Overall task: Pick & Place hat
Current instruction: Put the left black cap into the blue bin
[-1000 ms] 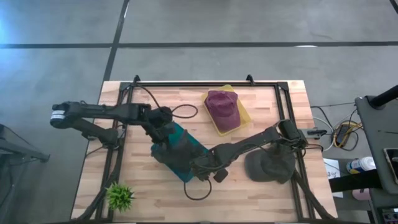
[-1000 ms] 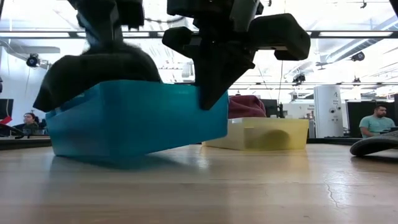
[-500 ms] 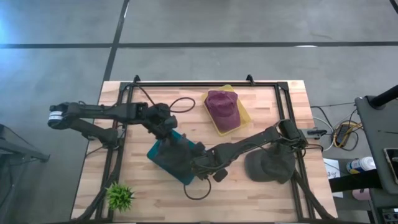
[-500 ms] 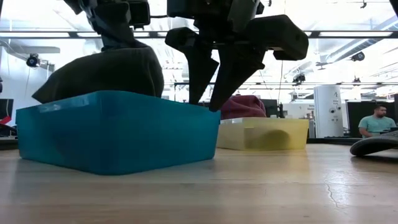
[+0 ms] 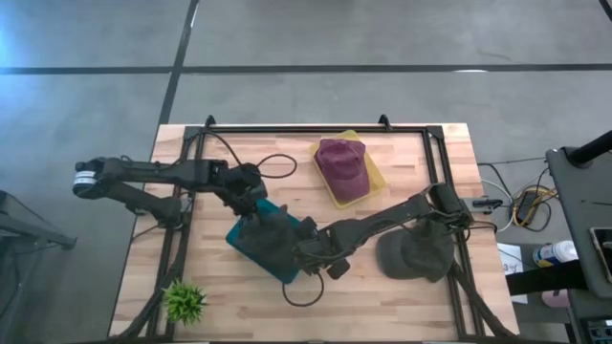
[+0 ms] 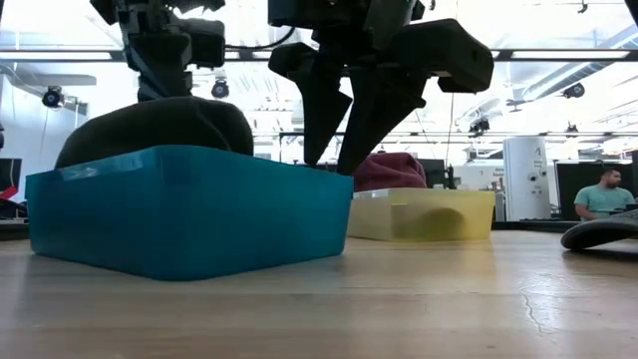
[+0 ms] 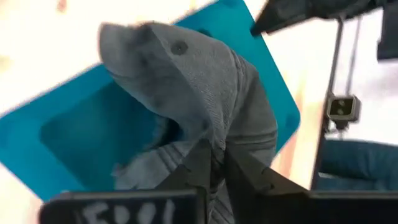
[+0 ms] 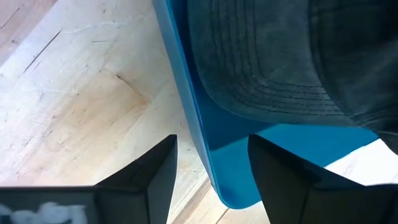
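A dark grey hat (image 5: 273, 234) lies in the blue bin (image 5: 236, 235) at the table's middle, heaped above the rim (image 6: 150, 125). My left gripper (image 5: 251, 199) stands over the hat's far-left part, its fingers close together on the cloth (image 7: 216, 171). At the bin's right end my right gripper (image 5: 308, 250) is open. One of its fingers stands outside the bin wall (image 8: 198, 143) and one inside, with a gap on both sides. The bin rests flat on its bottom (image 6: 189, 214). My left gripper pinches a raised fold of the hat's grey crown cloth (image 7: 208, 134) between its two fingers, coming from above and pointing down. The hat rests in the bin below the fingers, slack and rounded.
A maroon hat (image 5: 342, 170) lies on a yellow tray (image 5: 375, 182) at the far middle. Another dark hat (image 5: 413, 253) lies on the table at the right. A small green plant (image 5: 184, 301) stands near the front left corner. People sit beyond the table (image 6: 603, 194).
My right gripper has opened and let go of the bin's wall. The bin, held up off the table a second ago, now stands flat on it. The hat, drawn up to a peak under my left gripper, has sunk into a lower, rounder heap in the bin.
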You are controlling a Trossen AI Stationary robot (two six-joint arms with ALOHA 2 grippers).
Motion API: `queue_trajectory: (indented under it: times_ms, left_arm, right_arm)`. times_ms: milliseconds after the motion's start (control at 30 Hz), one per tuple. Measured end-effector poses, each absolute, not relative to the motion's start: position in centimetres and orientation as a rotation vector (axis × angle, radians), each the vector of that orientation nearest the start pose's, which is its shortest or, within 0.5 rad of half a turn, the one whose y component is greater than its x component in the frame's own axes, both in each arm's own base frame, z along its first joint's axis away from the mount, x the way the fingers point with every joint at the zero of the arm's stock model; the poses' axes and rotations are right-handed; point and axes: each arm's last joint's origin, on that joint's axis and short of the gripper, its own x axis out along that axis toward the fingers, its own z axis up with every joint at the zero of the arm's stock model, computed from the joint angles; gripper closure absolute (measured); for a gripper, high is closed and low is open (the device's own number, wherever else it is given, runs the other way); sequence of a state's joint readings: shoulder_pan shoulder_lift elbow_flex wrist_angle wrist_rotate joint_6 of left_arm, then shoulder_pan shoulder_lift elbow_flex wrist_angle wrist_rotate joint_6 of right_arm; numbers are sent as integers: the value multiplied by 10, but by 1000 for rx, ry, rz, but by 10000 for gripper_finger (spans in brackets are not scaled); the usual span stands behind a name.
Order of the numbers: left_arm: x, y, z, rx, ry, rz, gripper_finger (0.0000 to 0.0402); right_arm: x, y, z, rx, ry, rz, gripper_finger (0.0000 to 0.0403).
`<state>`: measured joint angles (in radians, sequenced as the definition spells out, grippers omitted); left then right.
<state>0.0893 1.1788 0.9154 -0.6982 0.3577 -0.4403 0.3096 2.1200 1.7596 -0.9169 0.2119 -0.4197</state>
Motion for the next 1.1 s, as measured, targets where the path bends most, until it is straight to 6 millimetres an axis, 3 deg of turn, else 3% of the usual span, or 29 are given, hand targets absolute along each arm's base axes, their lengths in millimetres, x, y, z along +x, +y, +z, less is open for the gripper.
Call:
queue_trajectory:
  times_ms: [367,667,767,1100]
  left_arm:
    - [215,11,303,-567,985,41,245]
    - [191,8,347,-527,960,70,232]
    - [183,2,343,-560,1005,77,232]
    - [181,-16,280,-491,1147,192,232]
  right_arm:
    - [413,126,206,-676,1255,338,206]
    - [410,125,204,-686,1289,347,206]
    - [410,122,202,-683,1298,340,206]
    - [425,96,211,-655,1201,217,206]
